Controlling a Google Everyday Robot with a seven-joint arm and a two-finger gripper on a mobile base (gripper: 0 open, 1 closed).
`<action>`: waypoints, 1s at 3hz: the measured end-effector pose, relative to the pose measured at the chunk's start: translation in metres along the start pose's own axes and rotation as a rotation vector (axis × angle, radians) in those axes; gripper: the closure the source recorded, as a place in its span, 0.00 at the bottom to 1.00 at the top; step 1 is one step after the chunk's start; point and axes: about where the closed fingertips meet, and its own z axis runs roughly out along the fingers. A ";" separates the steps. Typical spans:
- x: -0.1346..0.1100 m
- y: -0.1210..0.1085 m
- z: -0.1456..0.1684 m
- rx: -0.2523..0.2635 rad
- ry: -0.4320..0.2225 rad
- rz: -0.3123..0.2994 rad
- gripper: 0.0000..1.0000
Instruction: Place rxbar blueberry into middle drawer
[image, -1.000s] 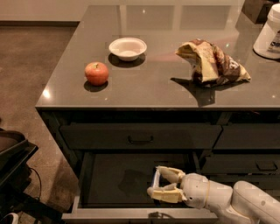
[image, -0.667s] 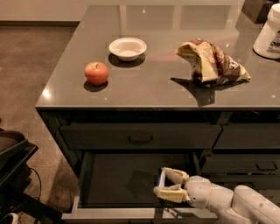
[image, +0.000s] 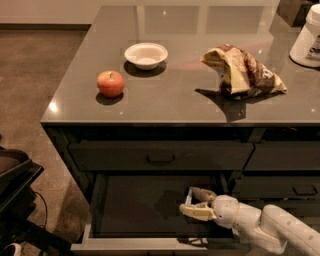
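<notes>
Gripper (image: 187, 201) hangs low inside the open middle drawer (image: 135, 205), jaws apparently pinched on the slim rxbar blueberry (image: 188, 196); placement seems close, needing only a gentle release.

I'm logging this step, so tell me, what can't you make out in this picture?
All in the camera view:
Snack bar: not identifiable; the tool, low over the right side of the open drawer, may hide it.
White container: cut off by the right edge.
Dark object at lower left: cut off by the left edge.
</notes>
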 end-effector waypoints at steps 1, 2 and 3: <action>0.019 -0.026 0.008 0.061 0.099 -0.005 1.00; 0.048 -0.046 0.012 0.133 0.189 0.012 1.00; 0.076 -0.057 0.016 0.188 0.237 0.038 1.00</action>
